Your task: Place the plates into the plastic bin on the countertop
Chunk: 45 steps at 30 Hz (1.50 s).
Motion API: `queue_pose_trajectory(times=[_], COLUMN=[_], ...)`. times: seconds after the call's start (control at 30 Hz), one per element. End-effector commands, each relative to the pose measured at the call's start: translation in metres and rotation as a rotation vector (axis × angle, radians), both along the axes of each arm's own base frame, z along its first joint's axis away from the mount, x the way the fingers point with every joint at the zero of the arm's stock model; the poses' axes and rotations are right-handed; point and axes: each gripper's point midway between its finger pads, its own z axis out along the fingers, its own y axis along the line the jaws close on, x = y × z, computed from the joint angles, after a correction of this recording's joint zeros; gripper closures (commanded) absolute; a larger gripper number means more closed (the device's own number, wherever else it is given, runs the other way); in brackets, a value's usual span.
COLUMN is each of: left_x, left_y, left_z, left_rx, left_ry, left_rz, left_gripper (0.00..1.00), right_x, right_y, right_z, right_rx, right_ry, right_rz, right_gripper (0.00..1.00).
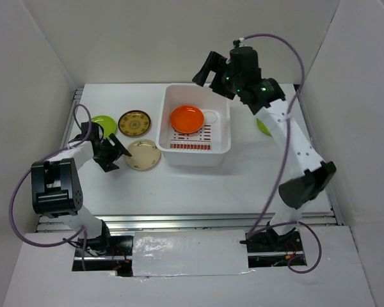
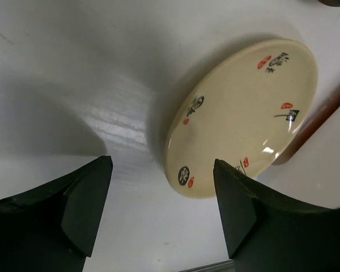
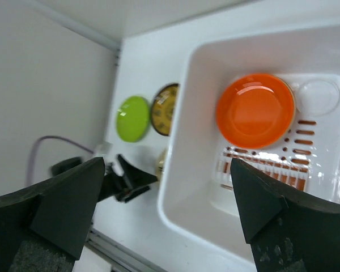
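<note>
Left end effector [image 2: 161, 170], jaws spread and empty, sits low over the tabletop [image 2: 73, 68]. The cream plate [image 2: 243, 113] lies just beyond the finger at lower right. Right end effector [image 3: 167, 170], released wide, hovers above the plastic bin [image 3: 181, 192], an orange plate [image 3: 255, 110] lying inside.

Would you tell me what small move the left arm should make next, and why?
Probably ease the left gripper forward so that its open jaws straddle the near rim of the cream plate, then close. That plate lies flat on the countertop, outside the bin, just ahead of the fingers, and nothing is gripped yet.
</note>
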Motion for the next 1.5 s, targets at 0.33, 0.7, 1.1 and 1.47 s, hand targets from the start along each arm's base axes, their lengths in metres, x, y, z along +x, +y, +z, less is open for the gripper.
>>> queue_pose_trajectory(times=[0.33, 0.7, 1.1, 1.47], left_x=[0.021, -0.005, 0.090, 0.168], left_y=[-0.015, 0.034, -0.081, -0.154], left_z=[-0.024, 0.150, 0.337, 0.217], left_rx=[0.003, 0.249, 0.170, 0.413], left_ry=[0.041, -0.210, -0.698, -0.489], left_rz=[-0.013, 0.254, -0.242, -0.435], left_gripper=[0.90, 1.00, 1.00, 1.00], right_x=[-0.049, -0.063, -0.040, -0.047], right_y=[-0.047, -0.074, -0.115, -0.145], right_z=[0.090, 0.134, 0.121, 0.082], right_rx=[0.103, 0.138, 0.208, 0.169], right_ry=[-0.224, -0.321, -0.257, -0.174], right_rz=[-0.006, -0.042, -0.104, -0.152], right_gripper=[0.00, 0.00, 0.00, 0.00])
